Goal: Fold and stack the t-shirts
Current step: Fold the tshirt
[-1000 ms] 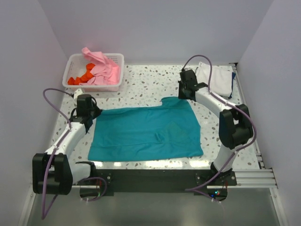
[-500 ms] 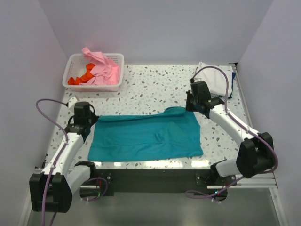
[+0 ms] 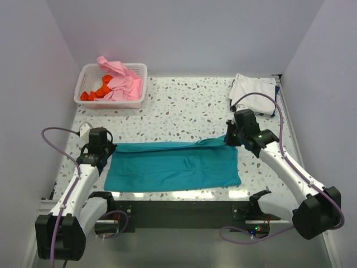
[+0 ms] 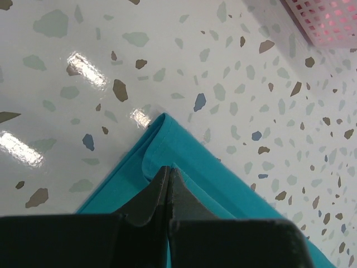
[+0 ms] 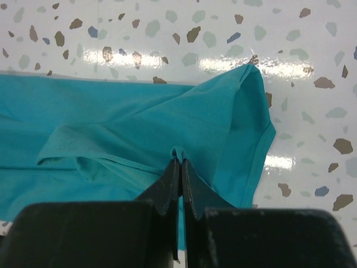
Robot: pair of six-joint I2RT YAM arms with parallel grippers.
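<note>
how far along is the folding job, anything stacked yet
Done: a white t-shirt looks folded and set at the far right corner. In hand: the teal t-shirt, with the left gripper and right gripper each holding its far edge in shut jaws, the edge doubled over partway. Left: finishing that fold, stacking it, then the pink t-shirt and orange-red t-shirt in the basket.

Surface (image 3: 184, 106): white, glossy, speckled with grey, brown and blue chips; light glare along near edge. Teal t-shirt (image 3: 173, 167) lies across near middle, long side running left to right, far edge doubled over toward near. White slatted basket (image 3: 114, 104) stands at far left corner. Folded white t-shirt (image 3: 255, 92) lies at far right corner, well apart from teal t-shirt.
</note>
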